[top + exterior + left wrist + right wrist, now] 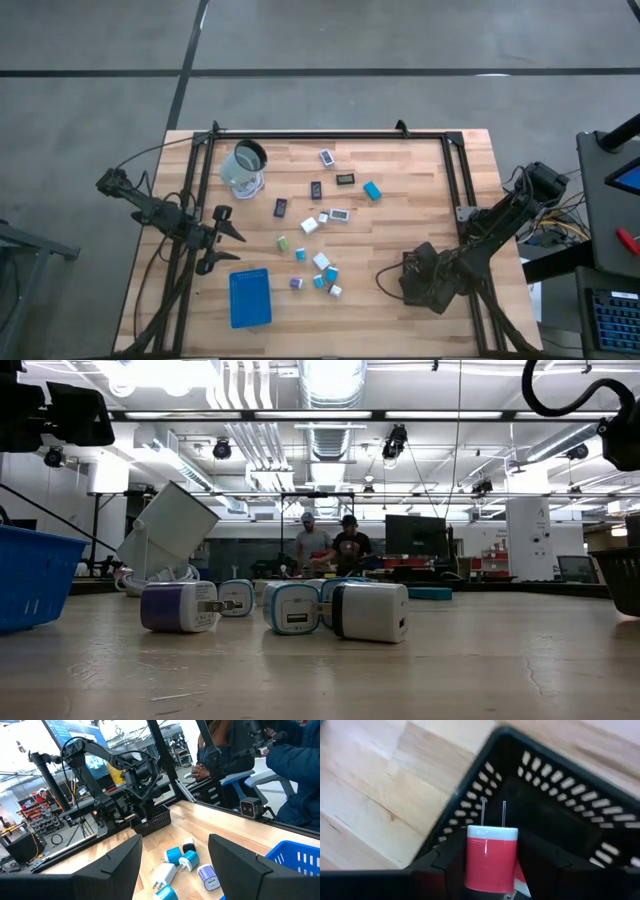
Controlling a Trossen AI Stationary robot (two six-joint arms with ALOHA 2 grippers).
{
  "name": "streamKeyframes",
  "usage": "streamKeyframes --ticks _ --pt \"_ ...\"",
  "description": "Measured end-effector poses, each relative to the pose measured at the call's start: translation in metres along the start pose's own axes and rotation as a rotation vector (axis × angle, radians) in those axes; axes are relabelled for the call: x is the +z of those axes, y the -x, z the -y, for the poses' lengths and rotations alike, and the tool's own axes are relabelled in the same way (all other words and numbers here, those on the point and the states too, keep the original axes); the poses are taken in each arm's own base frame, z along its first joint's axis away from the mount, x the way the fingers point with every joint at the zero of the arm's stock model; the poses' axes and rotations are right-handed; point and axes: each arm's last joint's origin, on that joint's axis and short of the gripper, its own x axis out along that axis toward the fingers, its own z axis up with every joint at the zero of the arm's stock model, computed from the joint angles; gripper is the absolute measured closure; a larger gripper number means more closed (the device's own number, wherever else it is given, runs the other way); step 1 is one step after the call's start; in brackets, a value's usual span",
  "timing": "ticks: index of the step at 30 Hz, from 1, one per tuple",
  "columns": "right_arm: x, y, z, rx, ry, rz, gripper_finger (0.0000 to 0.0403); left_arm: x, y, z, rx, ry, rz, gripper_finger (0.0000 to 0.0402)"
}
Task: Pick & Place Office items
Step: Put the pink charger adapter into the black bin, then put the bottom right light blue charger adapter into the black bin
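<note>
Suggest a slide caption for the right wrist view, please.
Right gripper holding a red charger plug, prongs up, over the black basket.

Wooden table (400, 210) on a grey floor. Clear round cup (244, 168) tipped near the far left corner. Blue slotted tray (250, 297) at the near left edge — black slotted basket (421, 280) at the near right. Beyond the table, two people (330, 546) standing — monitors and shelving behind.
</note>
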Motion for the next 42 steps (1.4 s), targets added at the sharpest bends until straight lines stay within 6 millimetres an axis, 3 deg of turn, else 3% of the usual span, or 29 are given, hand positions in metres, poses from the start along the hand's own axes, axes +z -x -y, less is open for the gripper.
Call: streamKeyframes --ticks 8,21,32,42 --pt "0.000 0.000 0.000 -0.004 -0.009 -0.001 0.0206 0.000 0.000 0.000 0.000 0.000 0.000 0.0168" --pt "0.006 0.010 0.003 0.030 -0.012 0.028 0.0204 0.000 0.000 0.000 0.000 0.000 0.000 0.0168" --pt "0.028 0.042 0.010 0.192 0.128 0.235 0.0204 0.000 0.000 0.000 0.000 0.000 0.000 0.0168" --pt "0.039 0.047 0.002 0.250 0.261 0.500 0.0204 0.000 0.000 0.000 0.000 0.000 0.000 0.0168"
